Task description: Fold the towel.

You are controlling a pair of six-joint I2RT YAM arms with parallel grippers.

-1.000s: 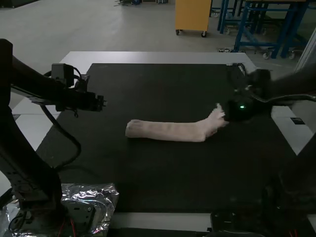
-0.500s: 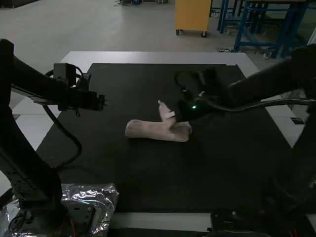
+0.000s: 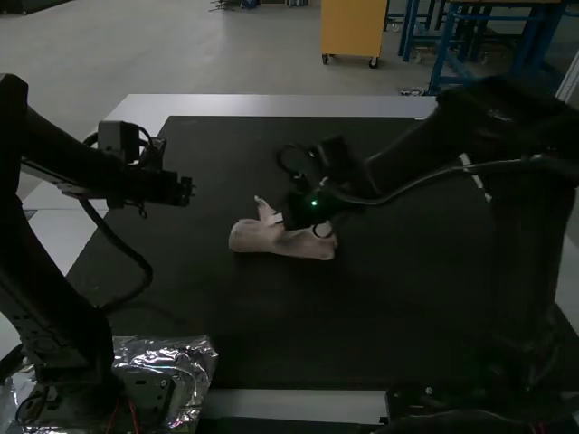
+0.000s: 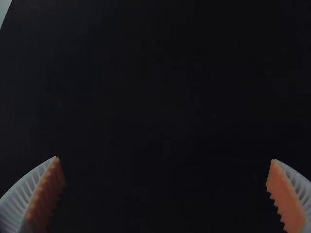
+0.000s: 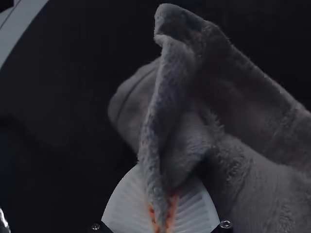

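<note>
And here's my towel (image 3: 256, 237), pale pink and fuzzy, lying as a short, narrow bundle near the middle of the black mat (image 3: 226, 316)! I see one end brought up and over the rest, its creased flap standing raised, soft layers bunched beneath it.

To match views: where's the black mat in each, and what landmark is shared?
High: the mat lies under the towel.
Left wrist: beyond the open left tool.
Right wrist: around the towel, beyond the right tool.
Shared: the pale table at the mat's edge.
</note>
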